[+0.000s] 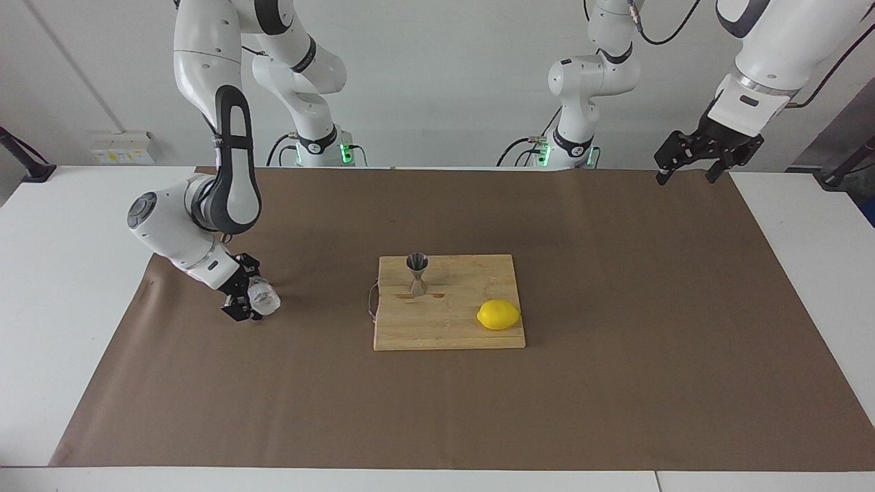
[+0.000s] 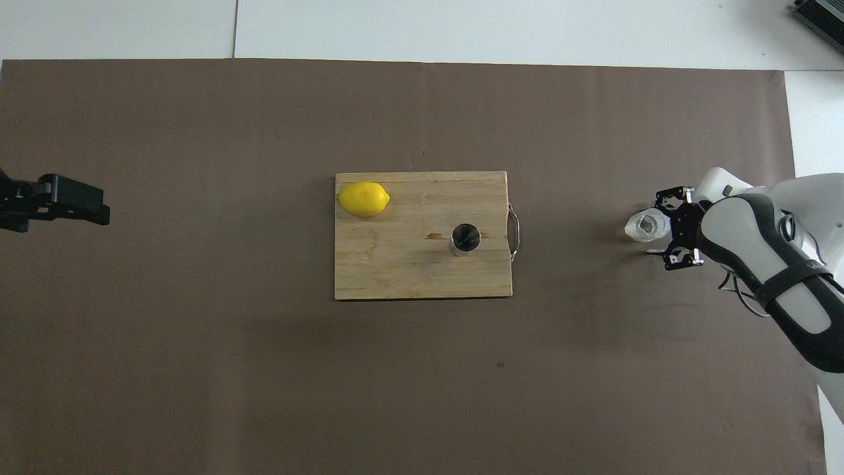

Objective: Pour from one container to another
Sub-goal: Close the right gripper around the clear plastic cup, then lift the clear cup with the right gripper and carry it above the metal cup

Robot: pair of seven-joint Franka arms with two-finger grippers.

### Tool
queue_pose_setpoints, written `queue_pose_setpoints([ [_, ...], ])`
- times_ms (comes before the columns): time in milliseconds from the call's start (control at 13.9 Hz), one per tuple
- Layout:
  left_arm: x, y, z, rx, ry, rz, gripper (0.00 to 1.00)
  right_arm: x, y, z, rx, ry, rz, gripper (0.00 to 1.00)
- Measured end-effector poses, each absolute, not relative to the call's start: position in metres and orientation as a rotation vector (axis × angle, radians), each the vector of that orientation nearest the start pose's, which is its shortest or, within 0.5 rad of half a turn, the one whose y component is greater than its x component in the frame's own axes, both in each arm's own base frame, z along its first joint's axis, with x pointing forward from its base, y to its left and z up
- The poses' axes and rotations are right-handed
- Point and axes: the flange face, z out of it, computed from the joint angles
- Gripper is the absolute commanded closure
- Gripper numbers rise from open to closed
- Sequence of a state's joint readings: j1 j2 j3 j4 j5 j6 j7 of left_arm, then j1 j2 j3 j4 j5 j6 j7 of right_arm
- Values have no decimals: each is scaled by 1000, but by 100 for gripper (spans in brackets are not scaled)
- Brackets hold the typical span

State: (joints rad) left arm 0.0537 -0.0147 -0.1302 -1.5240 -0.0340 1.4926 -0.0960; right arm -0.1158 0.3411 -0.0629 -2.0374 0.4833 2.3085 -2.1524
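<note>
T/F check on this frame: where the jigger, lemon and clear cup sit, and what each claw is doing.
1. The steel jigger stands upright on the cutting board. True.
2. The lemon is on the brown mat. False: on the board.
3. The right claw is at the clear cup. True.
4. The left claw holds the lemon. False: empty and open, waiting over the mat's edge.
5. The cup is on the board. False: on the mat, toward the right arm's end.
</note>
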Motion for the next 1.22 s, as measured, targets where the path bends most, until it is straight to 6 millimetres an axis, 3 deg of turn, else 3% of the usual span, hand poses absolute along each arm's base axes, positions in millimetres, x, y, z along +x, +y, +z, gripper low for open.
queue_pose_setpoints([
  [72, 540, -46, 648, -3172, -27, 31, 0, 583, -94, 271, 2264, 2399, 465, 40],
  [215, 540, -46, 648, -3172, -27, 31, 0, 585, -94, 274, 2280, 2381, 496, 59],
  [431, 540, -46, 648, -3172, -27, 31, 0, 586, -94, 276, 2287, 2376, 509, 99],
  [933, 540, -46, 648, -3172, -27, 31, 0, 587, -79, 281, 2428, 2302, 501, 100],
  [1220, 540, -46, 648, -3172, -28, 31, 0, 593, -55, 313, 2477, 2229, 529, 100],
])
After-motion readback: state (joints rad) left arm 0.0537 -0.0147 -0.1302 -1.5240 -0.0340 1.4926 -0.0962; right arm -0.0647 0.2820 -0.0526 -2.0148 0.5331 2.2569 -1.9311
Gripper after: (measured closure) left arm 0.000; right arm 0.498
